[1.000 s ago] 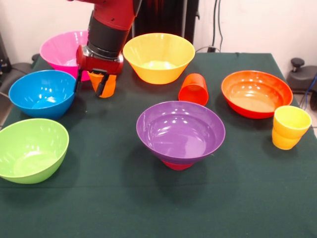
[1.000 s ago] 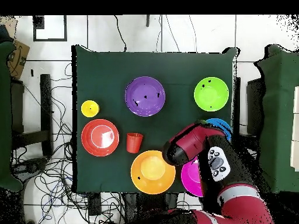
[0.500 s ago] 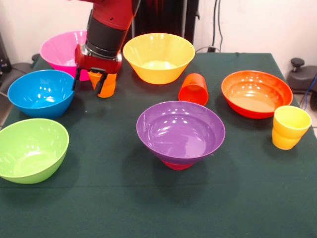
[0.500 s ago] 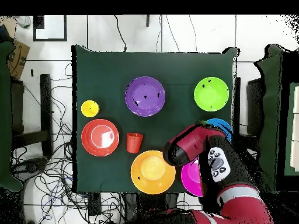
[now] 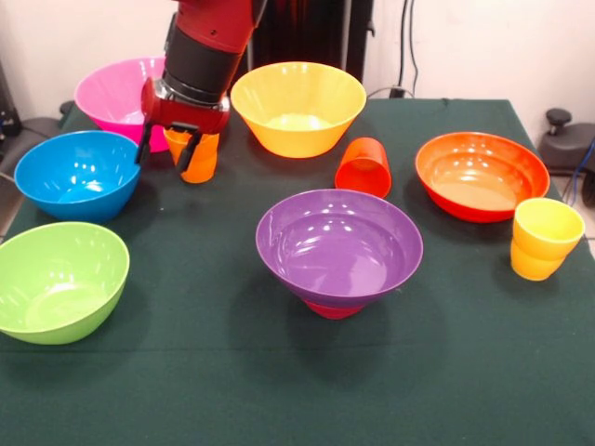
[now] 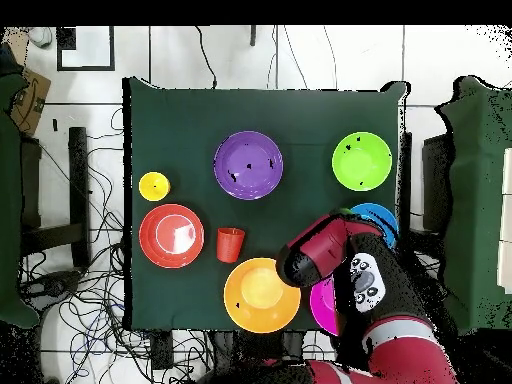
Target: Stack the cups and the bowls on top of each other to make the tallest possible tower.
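My gripper (image 5: 187,150) is by the ribbed orange cup (image 5: 197,158), jaws open, between the blue bowl (image 5: 76,175) and yellow bowl (image 5: 297,107).

- The front view looks from across the table (image 5: 279,390), a little above it and tilted down. It faces the arm (image 5: 206,46), which comes in from the top edge, with a wall behind.
- This camera is close: the table fills almost the whole picture and its near and left edges are cut off.
- The overhead view looks straight down from high up. It shows the whole table (image 6: 300,110) and also the floor, with cables around it.
- Both views share the table top with its bowls, cups and the arm (image 6: 345,255).
- The purple bowl (image 5: 339,246) is near in the front view, but toward the top in the overhead view (image 6: 248,165).
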Controlling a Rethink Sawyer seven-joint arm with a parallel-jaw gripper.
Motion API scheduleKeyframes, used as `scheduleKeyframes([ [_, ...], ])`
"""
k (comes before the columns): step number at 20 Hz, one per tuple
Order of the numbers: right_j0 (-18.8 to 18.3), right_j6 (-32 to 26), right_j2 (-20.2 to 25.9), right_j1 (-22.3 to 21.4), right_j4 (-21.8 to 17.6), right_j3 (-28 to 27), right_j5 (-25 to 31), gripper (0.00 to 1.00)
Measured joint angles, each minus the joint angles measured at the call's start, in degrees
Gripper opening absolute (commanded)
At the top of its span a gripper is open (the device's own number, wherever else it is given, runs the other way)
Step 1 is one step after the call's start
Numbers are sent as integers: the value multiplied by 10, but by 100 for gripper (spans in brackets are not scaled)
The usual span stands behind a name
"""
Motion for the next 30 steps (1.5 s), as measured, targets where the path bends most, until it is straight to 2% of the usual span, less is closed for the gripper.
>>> scheduleKeyframes([
  [12,24,0,-20,0,-13,-4,0,100],
  [30,35,0,-43,0,-15,-20,0,100],
])
